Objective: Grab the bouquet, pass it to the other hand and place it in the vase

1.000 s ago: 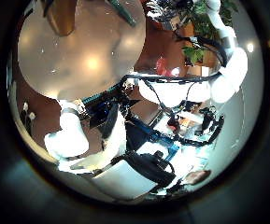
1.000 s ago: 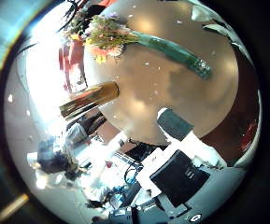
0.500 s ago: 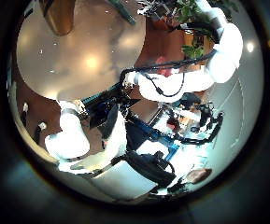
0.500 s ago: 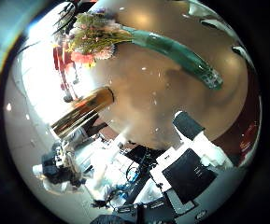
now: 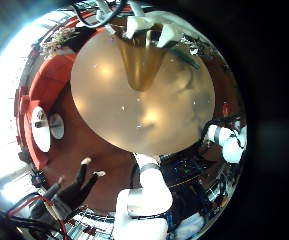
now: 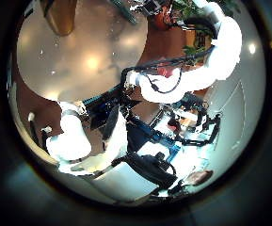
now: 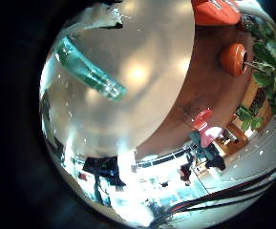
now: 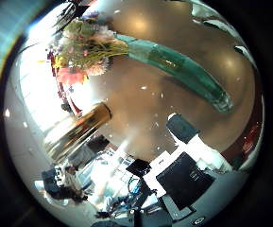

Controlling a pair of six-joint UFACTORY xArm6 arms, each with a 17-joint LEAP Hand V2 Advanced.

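Your left hand's (image 5: pixel 149 195) little-finger camera is showing the vase (image 5: pixel 142 60) held above the round table (image 5: pixel 104 110), fingers closed around it. Your right hand's (image 8: pixel 188 165) thumb camera is showing the bouquet (image 8: pixel 136 52) lying on the table, ungrasped, fingers straight.

The bouquet (image 8: pixel 179 68) wore a translucent teal-green wrap, plain and unpatterned, with blossoms (image 8: pixel 79 47) in pink, yellow and white among green leaves. The vase (image 8: pixel 75 132) was a shiny brassy gold, amber where it caught light. The table (image 8: pixel 145 118) was glossy pale beige, speckled with bright reflections. The chairs (image 7: pixel 217 10) beyond it were orange-red.
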